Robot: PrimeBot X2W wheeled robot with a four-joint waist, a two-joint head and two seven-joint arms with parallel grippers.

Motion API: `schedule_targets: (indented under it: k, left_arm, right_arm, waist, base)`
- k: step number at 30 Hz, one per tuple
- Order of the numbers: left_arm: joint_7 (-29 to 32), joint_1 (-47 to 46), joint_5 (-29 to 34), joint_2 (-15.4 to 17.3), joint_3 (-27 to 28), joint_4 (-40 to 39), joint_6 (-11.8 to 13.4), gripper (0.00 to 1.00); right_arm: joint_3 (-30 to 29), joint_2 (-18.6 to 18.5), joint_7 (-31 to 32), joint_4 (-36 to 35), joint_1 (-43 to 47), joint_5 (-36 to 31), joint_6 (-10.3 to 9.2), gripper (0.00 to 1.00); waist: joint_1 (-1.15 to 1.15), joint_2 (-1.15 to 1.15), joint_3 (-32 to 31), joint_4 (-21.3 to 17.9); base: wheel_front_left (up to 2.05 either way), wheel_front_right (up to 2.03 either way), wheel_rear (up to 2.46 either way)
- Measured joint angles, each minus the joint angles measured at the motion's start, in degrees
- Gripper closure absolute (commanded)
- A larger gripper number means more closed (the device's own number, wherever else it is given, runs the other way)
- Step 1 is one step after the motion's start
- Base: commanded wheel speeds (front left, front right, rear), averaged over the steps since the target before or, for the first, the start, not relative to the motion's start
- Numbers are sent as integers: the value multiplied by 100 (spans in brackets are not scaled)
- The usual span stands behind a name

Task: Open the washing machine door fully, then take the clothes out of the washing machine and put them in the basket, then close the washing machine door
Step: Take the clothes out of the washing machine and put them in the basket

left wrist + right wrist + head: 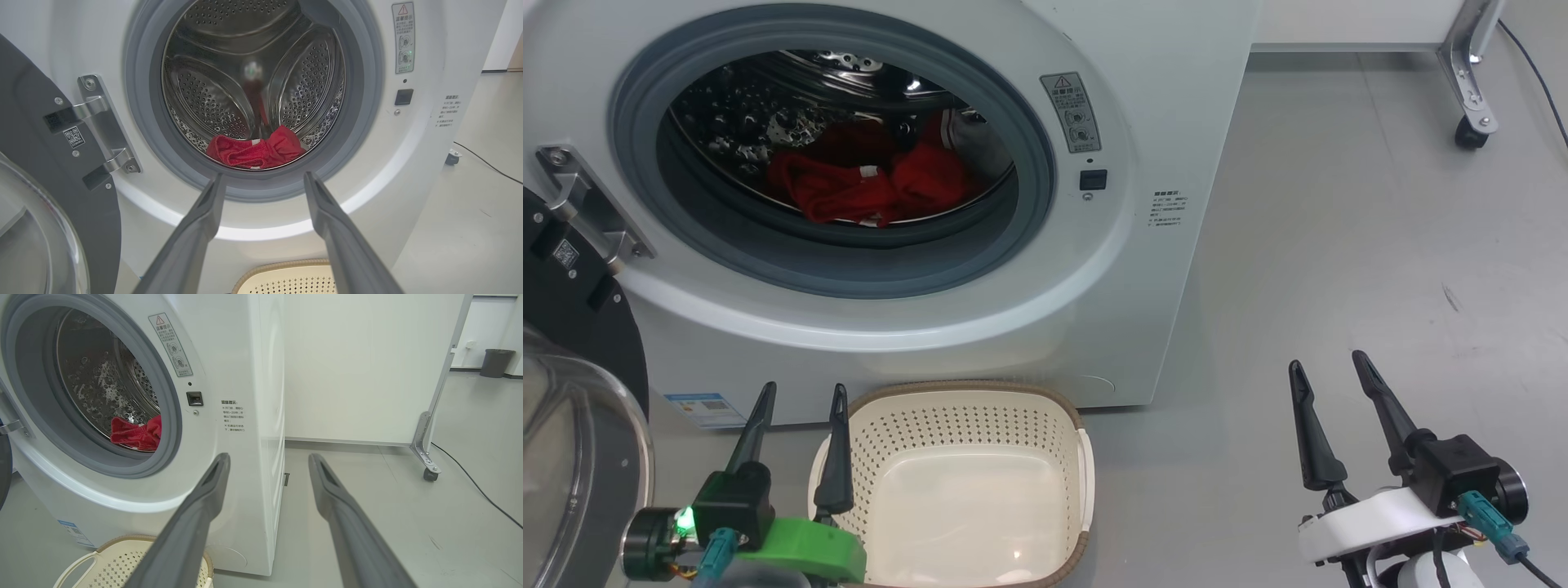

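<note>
**Facing the washing machine (1160,98)**

I saw the washing machine door (596,343) swung wide at my left, the clothes (866,184) lying inside the drum (212,94), the basket (964,420) just below. My left gripper (804,387) and right gripper (1325,359) were spread, holding nothing.

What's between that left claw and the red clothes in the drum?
In the left wrist view, only the lower lip of the grey rubber drum seal lies between the left gripper and the red clothes.

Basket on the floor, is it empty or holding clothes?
Empty: the basket shows a bare cream bottom, and the red clothes lie inside the washing machine drum.
</note>
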Motion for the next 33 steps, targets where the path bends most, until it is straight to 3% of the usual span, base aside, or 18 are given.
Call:
schedule_targets:
  k: [12, 19, 33]
  left_arm:
    - [0, -3, -7, 0, -54, 83, 0, 0]
    - [31, -200, -90, -1, -175, 222, -155, 0]
    - [991, -1438, -486, 102, -29, 876, -459, 0]
  right_arm:
    - [74, -1, 0, -1, 0, 33, 0, 0]
    - [154, 1, 0, -47, -10, 31, 8, 0]
    - [201, 1, 0, -332, -180, 46, -30, 0]
  waist:
    - [0, 0, 44, -12]
    - [0, 0, 201, -116]
    - [0, 0, 882, -630]
  base:
    - [0, 0, 0]
    - [0, 0, 0]
    - [0, 0, 0]
